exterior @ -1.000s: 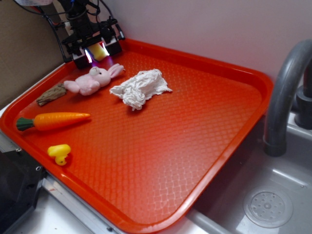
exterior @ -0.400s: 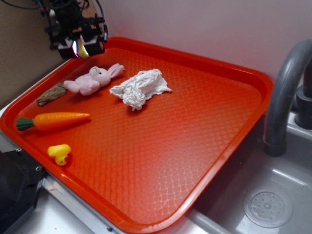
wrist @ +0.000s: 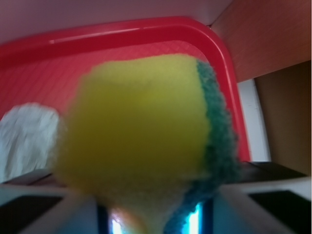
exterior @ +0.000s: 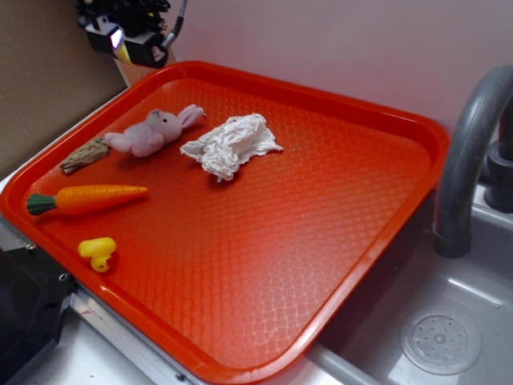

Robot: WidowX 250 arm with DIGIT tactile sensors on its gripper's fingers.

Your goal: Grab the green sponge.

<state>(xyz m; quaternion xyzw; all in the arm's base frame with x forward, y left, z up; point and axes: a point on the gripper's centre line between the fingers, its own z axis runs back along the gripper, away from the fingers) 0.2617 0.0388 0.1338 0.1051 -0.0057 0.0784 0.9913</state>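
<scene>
The green sponge [wrist: 146, 141] is held between the jaws of the gripper [exterior: 120, 44], which are squeezed tight on it. In the wrist view it fills most of the picture: soft yellow foam with a thin dark green layer down its right side. Its bottom part is pinched in between the 2 pale jaws. In the exterior view only a small yellow bit of the sponge [exterior: 122, 53] can be seen under the black gripper, lit by a small purple-white light.

The gripper is seen up in the air, above the far left corner of the red tray [exterior: 337, 200], just past its rim. The sponge is not touching the tray.

5 things are seen lying on the tray. A pink plush bunny [exterior: 152, 131] is near the far left corner. A crumpled white cloth [exterior: 230, 144] is just beside it, toward the middle; a blurry part of the cloth [wrist: 24, 136] shows at the left in the wrist view. A small brown piece [exterior: 85, 155] is by the left edge, near the bunny. An orange toy carrot [exterior: 90, 198] is closer to the near corner, and a small yellow duck [exterior: 98, 251] is beside the near edge.

A grey tap [exterior: 473, 152] and a sink [exterior: 433, 337] are to the right of the tray.
</scene>
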